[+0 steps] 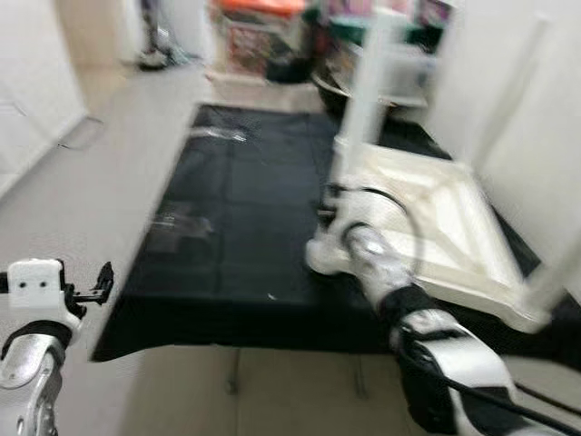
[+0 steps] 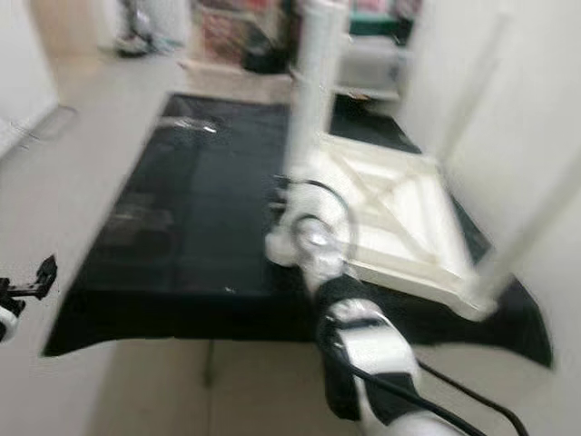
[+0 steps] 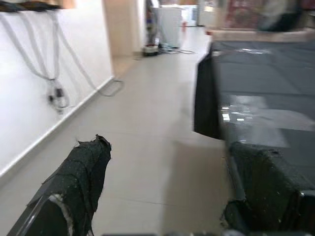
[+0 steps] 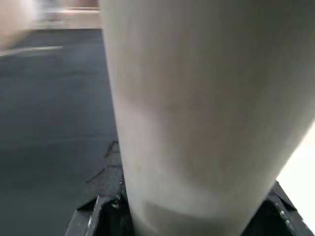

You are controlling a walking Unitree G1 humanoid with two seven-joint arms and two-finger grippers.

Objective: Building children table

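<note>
An upturned children's table [image 1: 445, 227] lies on a black-covered worktable [image 1: 236, 209], its near leg [image 1: 368, 86] between the right gripper's [image 1: 334, 207] fingers, left gripper [image 1: 95, 286] well apart beside the worktable's edge.

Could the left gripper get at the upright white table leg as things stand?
Probably not without moving: the left gripper hangs off the black-covered worktable's near-left corner, while the leg stands across it, held by the right gripper.

A thick white leg [image 4: 197, 113] stands close between the right gripper's [image 4: 189, 214] black fingers [image 4: 96, 216], over a black-covered worktable [image 4: 49, 98]
</note>
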